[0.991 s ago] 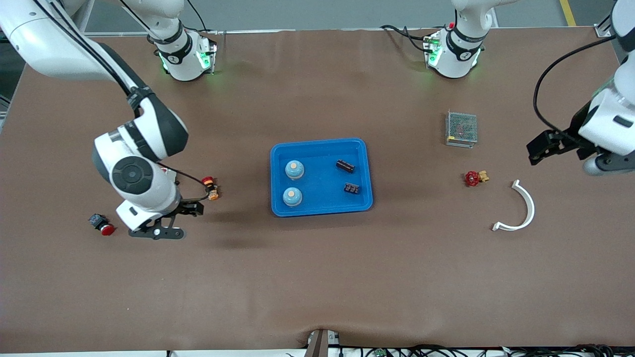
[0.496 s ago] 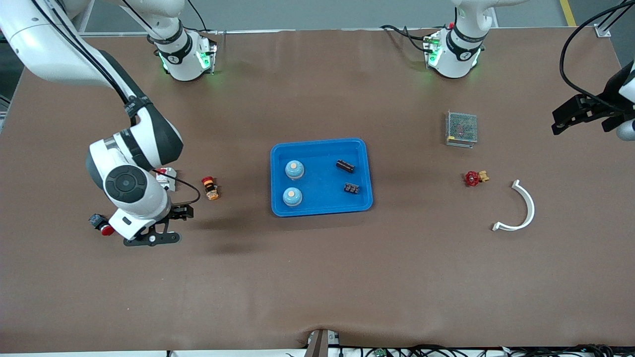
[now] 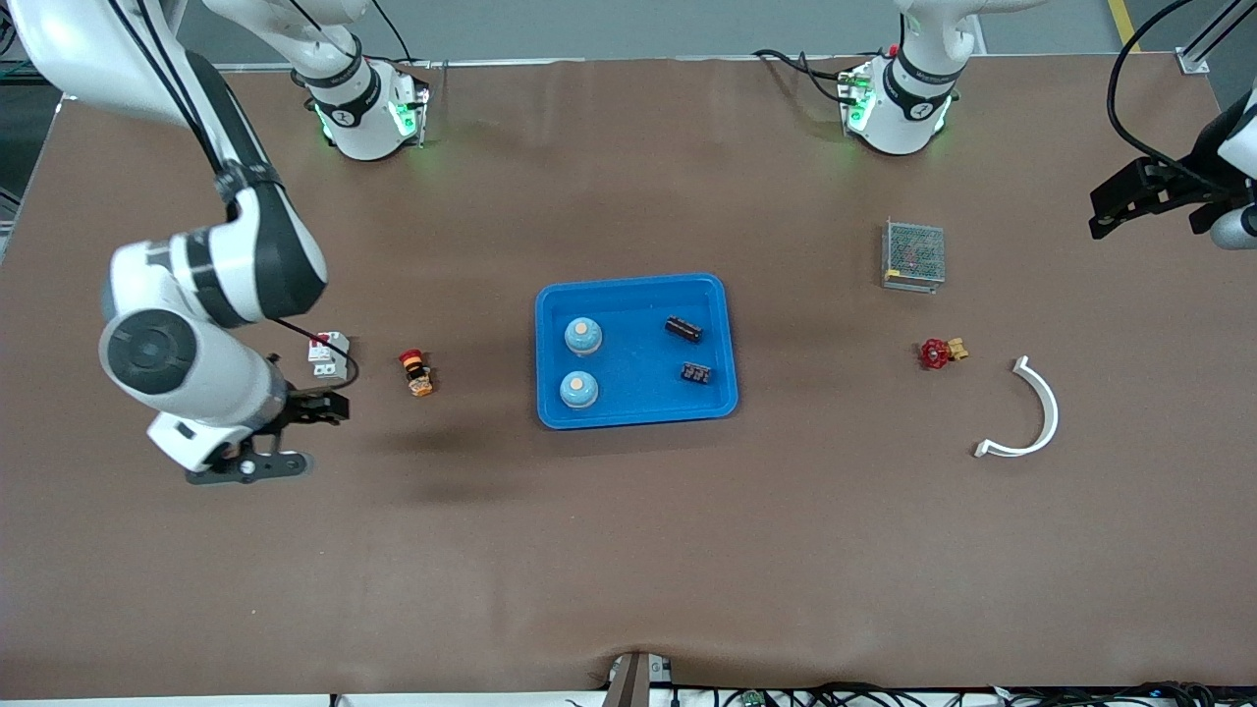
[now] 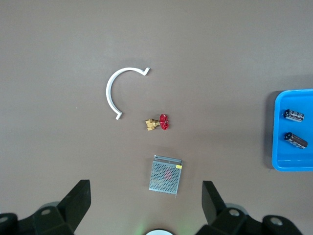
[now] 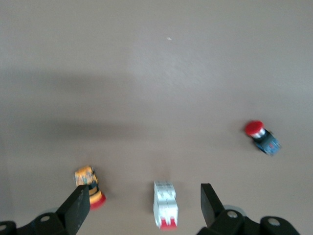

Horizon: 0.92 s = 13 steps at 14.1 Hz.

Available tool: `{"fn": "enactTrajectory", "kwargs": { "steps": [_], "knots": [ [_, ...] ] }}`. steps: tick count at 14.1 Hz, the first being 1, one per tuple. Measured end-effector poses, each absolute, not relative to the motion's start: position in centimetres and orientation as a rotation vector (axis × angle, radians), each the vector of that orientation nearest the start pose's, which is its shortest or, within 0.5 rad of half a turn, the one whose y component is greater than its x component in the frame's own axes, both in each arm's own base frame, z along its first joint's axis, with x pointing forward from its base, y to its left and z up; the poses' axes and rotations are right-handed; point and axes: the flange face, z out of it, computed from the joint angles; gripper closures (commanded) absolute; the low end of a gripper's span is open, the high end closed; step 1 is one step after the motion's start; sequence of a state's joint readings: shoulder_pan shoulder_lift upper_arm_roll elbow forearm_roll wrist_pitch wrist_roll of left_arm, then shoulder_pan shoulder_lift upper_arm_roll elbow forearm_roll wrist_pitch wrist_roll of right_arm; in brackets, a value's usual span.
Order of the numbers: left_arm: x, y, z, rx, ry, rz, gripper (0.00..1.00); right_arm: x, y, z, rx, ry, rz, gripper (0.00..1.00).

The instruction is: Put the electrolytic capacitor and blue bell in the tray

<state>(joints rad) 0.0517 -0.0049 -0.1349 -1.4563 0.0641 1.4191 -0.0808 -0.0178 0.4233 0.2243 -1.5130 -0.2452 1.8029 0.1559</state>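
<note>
Inside the tray (image 3: 722, 339) at mid-table: two dark electrolytic capacitors (image 3: 683, 328), two blue bells (image 3: 583, 336). Judged finished; nothing left to fetch, only arms to park.

Left gripper (image 3: 1129, 196) up over the table's left-arm edge, fingers wide, empty. Right gripper (image 3: 270, 437) near the right-arm edge, spread wide, empty.

Around: mesh box (image 3: 914, 254), red-knobbed valve (image 3: 941, 352), white arc (image 3: 1027, 412), white breaker (image 3: 329, 355), orange button (image 3: 416, 371). Nothing in the way.

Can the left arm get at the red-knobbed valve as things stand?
Probably yes. The left gripper, jaws open and empty, hangs over the left arm's end of the table. The valve lies alone on bare tabletop, apart from the mesh box and white curved piece, so nothing blocks a descent.
</note>
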Motion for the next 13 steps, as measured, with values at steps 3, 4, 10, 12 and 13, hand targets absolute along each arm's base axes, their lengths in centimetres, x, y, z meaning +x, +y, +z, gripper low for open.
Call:
{"fn": "enactTrajectory", "kwargs": {
  "steps": [3,4,10,12,13],
  "knots": [
    [52.6,-3.3,67.0,-3.071,-0.023,0.039,0.00,63.6,9.2,46.9,-3.268,-0.168,0.211,0.00],
    [52.3,-3.2,67.2,-3.071,-0.026,0.034,0.00,62.6,8.8,49.0,-3.261,-0.153,0.223,0.00],
    [52.0,-3.1,67.4,-3.070,-0.029,0.030,0.00,56.7,6.5,61.3,-3.131,-0.019,0.086,0.00],
    [52.0,-3.1,67.4,-3.070,-0.029,0.028,0.00,55.9,4.2,63.5,-3.113,0.049,0.011,0.00],
    [52.0,-3.1,67.3,-3.070,-0.028,0.024,0.00,55.7,3.2,64.3,-3.110,0.078,-0.020,0.00]
  ]
}}
